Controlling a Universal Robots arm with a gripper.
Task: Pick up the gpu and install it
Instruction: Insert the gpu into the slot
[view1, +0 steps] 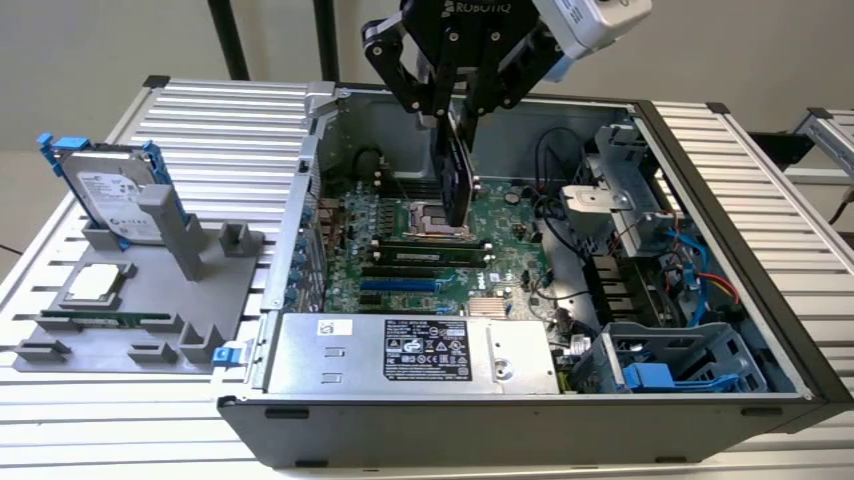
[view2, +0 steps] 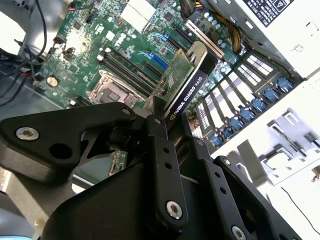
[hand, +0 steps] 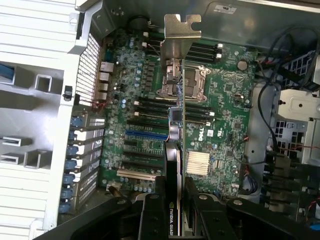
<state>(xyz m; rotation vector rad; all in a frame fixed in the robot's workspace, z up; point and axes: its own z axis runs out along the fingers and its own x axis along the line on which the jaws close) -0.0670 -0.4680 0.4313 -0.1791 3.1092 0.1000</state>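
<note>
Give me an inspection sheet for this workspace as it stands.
Surface: ribbed aluminium table, carrying an open black computer case and a grey fixture tray.
Job's things: flat gpu card, black cooler, green board, silver bracket, upright above the green motherboard, in no slot.
Clutter: silver hard drive with blue rails standing in the tray; narrow green memory stick and square silver processor lying there.
Grippers: black gripper, jaws shut on the card's upper edge.
Cables: black leads, blue and red leads, inside the case.
Surroundings: black posts behind the table.
</note>
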